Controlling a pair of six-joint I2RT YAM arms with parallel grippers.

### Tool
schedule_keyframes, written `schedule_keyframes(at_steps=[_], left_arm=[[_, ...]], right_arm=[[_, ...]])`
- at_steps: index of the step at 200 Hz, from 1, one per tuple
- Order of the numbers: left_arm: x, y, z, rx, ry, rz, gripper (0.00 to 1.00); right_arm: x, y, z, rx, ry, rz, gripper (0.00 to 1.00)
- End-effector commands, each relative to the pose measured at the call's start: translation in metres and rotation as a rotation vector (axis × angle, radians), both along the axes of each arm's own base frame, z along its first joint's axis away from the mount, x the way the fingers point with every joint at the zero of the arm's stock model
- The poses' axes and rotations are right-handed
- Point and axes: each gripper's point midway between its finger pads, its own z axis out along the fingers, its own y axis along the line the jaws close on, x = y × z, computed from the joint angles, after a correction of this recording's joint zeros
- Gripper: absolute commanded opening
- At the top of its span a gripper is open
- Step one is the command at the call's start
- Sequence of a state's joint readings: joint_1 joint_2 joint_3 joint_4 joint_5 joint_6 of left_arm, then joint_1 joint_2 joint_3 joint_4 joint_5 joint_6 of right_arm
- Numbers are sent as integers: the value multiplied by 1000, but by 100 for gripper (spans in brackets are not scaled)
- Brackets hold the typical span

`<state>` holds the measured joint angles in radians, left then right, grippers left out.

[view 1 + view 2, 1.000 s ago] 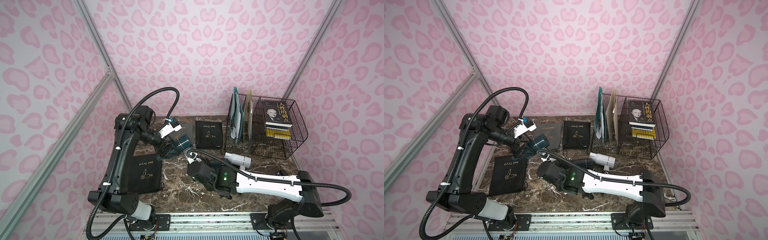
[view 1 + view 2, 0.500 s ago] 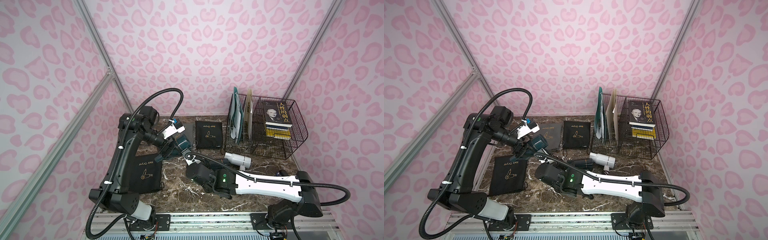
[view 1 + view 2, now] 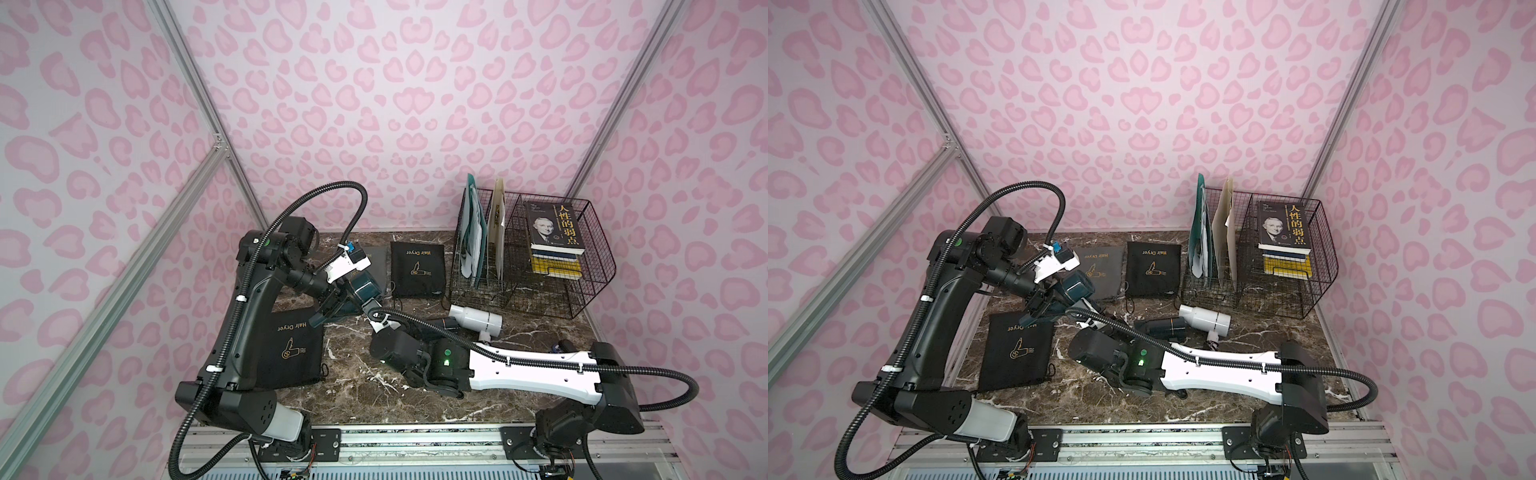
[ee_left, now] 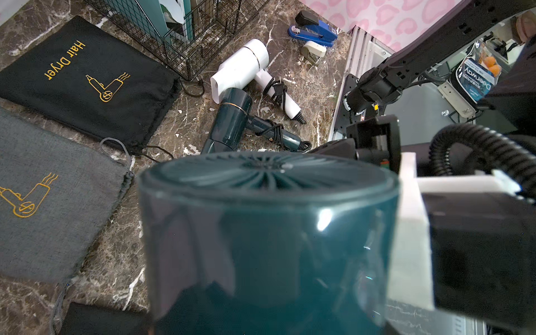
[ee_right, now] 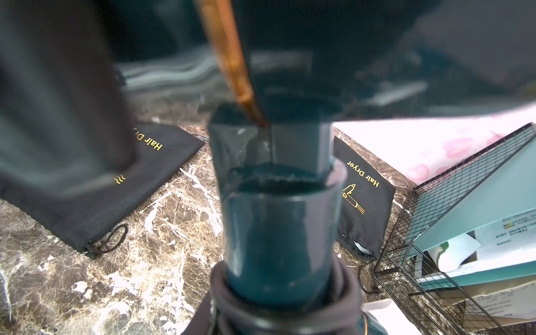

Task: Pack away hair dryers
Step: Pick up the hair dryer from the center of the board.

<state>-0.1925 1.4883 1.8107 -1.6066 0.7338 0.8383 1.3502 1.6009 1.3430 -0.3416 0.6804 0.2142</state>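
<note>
A dark teal hair dryer (image 3: 363,286) hangs above the table between both arms. Its round barrel (image 4: 266,226) fills the left wrist view and hides the jaws. My left gripper (image 3: 336,298) stands around the barrel, and the contact does not show. My right gripper (image 3: 376,319) is shut on its cord-wound handle (image 5: 278,232) from below. A second teal dryer (image 4: 232,121) and a white dryer (image 3: 473,320) lie side by side on the marble in front of the basket.
Black "Hair Dryer" pouches lie at the back (image 3: 417,270) and front left (image 3: 293,345). A grey pouch (image 3: 1100,270) lies between them. A wire basket (image 3: 582,291) with books and folders stands at the back right. Two staplers (image 4: 314,30) sit at the right edge.
My left gripper has narrowed round the dryer's barrel. The right arm has barely moved, still holding the handle. The dryers on the table have not moved.
</note>
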Motion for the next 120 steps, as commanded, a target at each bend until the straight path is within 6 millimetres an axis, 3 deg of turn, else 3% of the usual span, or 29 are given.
schedule_keyframes(at_steps=[1,16,47,120], left_arm=[[-45,11,-6,66,214,1,3],[-45,12,-5,75,202,1,2],[-47,12,1,64,158,-13,2],[-48,9,13,29,122,-19,2]], right_arm=[[6,5,19,76,-51,-35,4],[7,3,19,74,-49,-44,20],[8,-4,16,99,-3,-52,40],[-7,-15,10,181,151,63,57]])
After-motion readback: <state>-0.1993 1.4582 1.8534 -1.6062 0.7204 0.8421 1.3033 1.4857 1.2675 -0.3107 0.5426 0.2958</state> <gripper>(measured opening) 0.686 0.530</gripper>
